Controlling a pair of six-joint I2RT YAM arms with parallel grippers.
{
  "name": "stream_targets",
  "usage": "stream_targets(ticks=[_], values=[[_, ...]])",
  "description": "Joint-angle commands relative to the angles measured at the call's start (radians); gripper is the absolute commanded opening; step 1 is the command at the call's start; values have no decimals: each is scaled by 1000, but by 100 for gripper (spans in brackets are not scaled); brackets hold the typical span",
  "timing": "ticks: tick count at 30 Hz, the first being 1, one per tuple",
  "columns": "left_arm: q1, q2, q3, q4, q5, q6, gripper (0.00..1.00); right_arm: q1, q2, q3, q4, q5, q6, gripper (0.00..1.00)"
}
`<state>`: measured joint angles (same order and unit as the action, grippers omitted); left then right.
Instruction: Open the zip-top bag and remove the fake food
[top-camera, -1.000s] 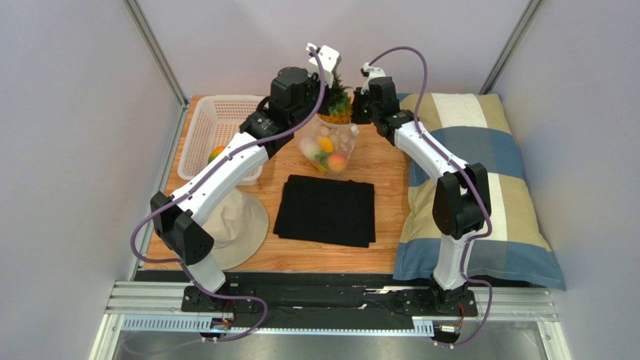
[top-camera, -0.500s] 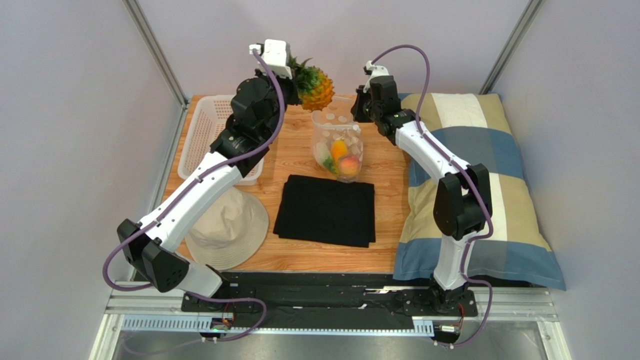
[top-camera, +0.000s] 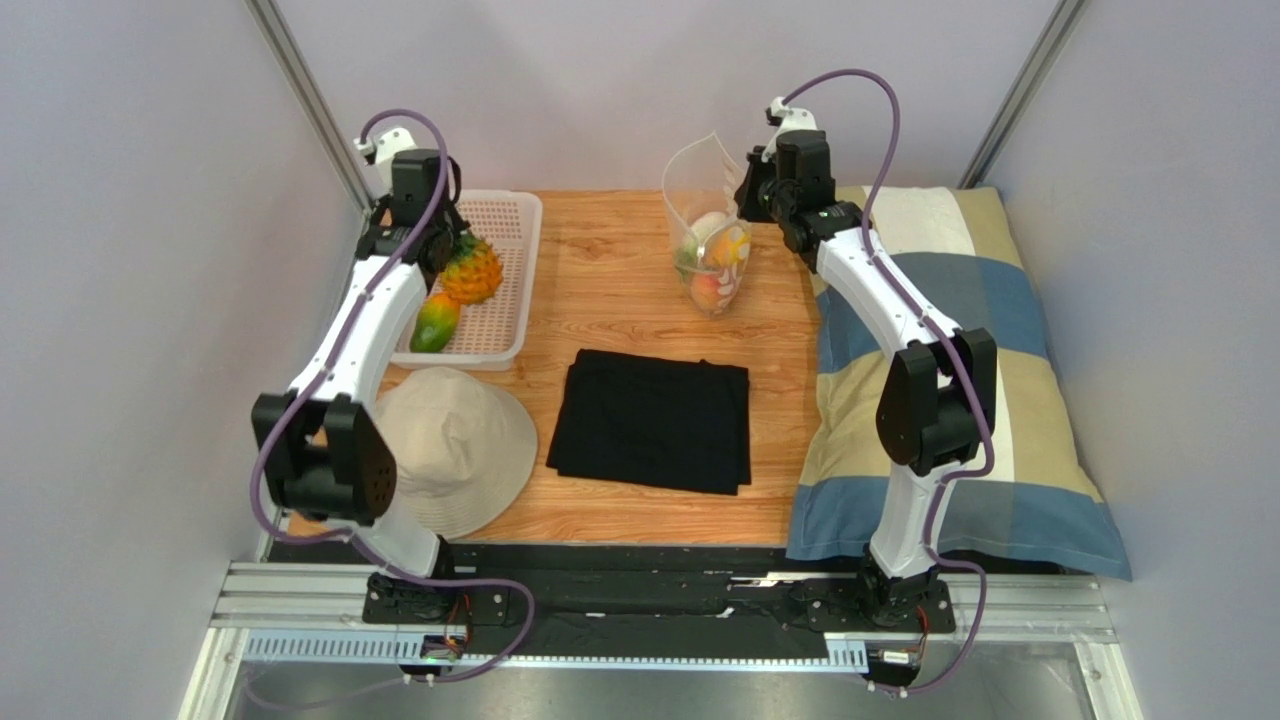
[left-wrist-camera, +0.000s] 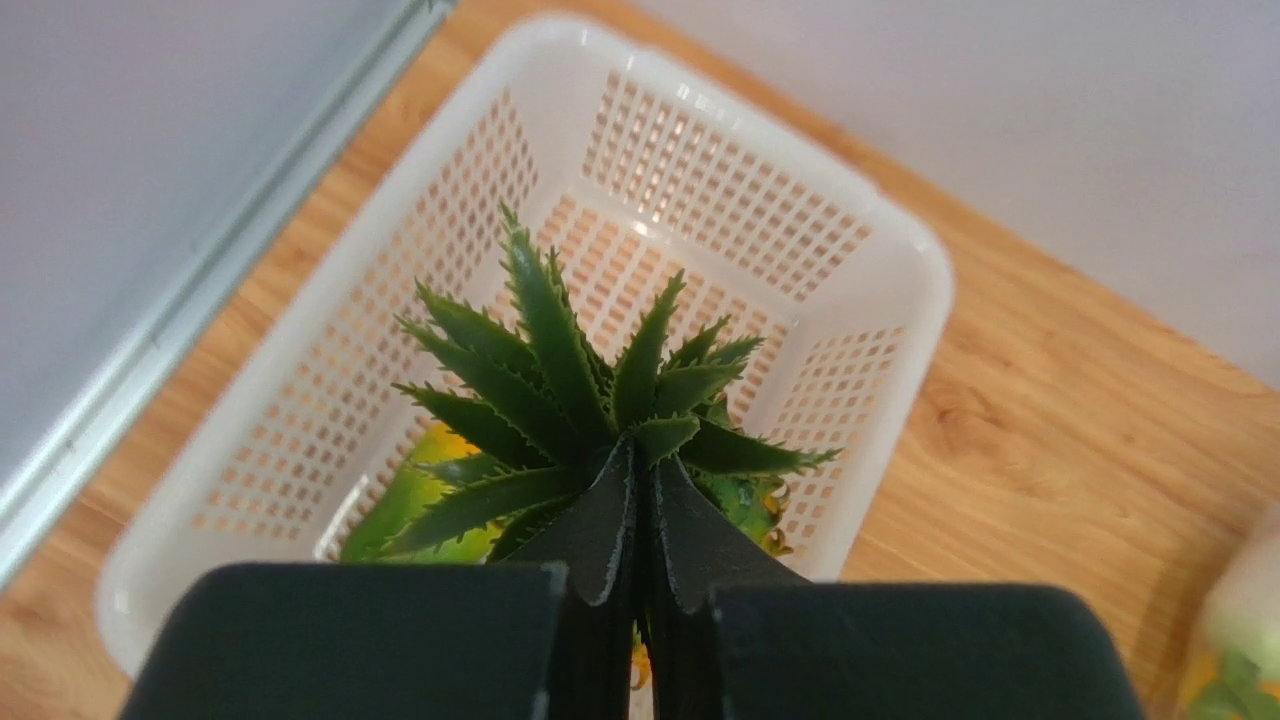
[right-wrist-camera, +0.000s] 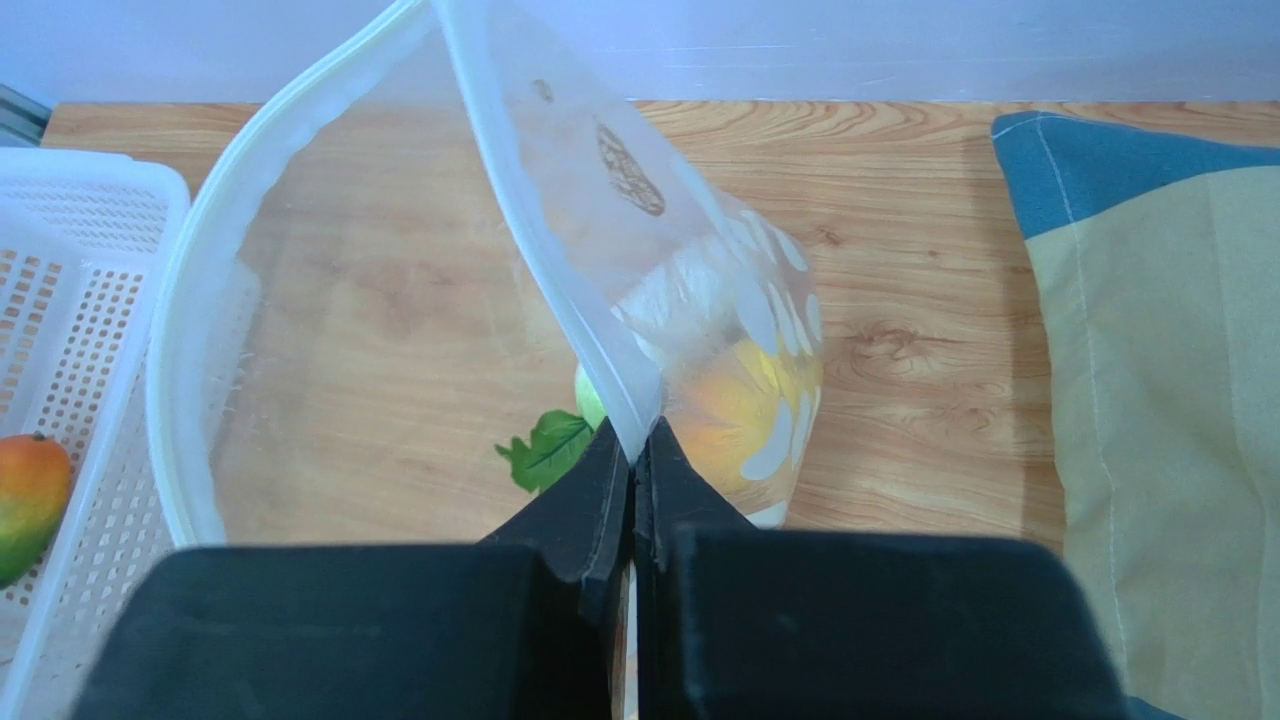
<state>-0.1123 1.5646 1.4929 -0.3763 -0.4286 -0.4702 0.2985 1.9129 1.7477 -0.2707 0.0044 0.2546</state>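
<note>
The clear dotted zip-top bag (top-camera: 703, 225) hangs open at the back of the table, and my right gripper (top-camera: 748, 198) is shut on its rim (right-wrist-camera: 634, 443). Fake food sits in the bag's bottom: an orange fruit (right-wrist-camera: 739, 402), a green leaf (right-wrist-camera: 547, 447) and a white piece. My left gripper (top-camera: 431, 243) is shut on the green crown (left-wrist-camera: 579, 383) of the pineapple (top-camera: 470, 272), holding it over the white basket (left-wrist-camera: 899, 278). A mango (top-camera: 436, 320) lies in that basket. I cannot tell whether the pineapple touches the basket floor.
A folded black cloth (top-camera: 651, 420) lies mid-table. A beige hat (top-camera: 458, 450) sits at the front left. A checked pillow (top-camera: 962, 375) fills the right side. The metal frame post (top-camera: 308, 98) stands close behind the basket.
My left arm swung left, carrying the pineapple from above the bag to over the basket. The right gripper kept hold of the bag and drew it up and toward the back right.
</note>
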Motion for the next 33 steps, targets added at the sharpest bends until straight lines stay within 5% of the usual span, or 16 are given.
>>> stream_targets(ticks=[1, 8, 9, 10, 12, 13, 18, 23, 33], values=[[17, 141, 64, -131, 2, -163, 0, 13, -38, 0, 56, -32, -29, 0], [69, 193, -8, -87, 76, -209, 5, 13, -72, -43, 91, -70, -12, 0], [75, 198, -8, -104, 80, -220, 21, 13, -72, -47, 96, -76, -11, 0], [80, 199, -11, -114, 85, -228, 56, 13, -71, -48, 96, -83, -9, 0], [85, 198, -13, -142, 94, -234, 91, 13, -68, -48, 93, -93, -5, 0], [85, 190, -17, -147, 102, -232, 99, 14, -66, -45, 94, -98, -5, 0], [20, 97, 6, -151, 82, -133, 99, 17, -66, -40, 100, -138, 8, 0], [-146, 6, 79, -81, 196, 4, 82, 33, -66, -31, 102, -139, 5, 0], [-309, 141, 331, -16, 479, 15, 62, 51, -54, -13, 88, -136, -5, 0]])
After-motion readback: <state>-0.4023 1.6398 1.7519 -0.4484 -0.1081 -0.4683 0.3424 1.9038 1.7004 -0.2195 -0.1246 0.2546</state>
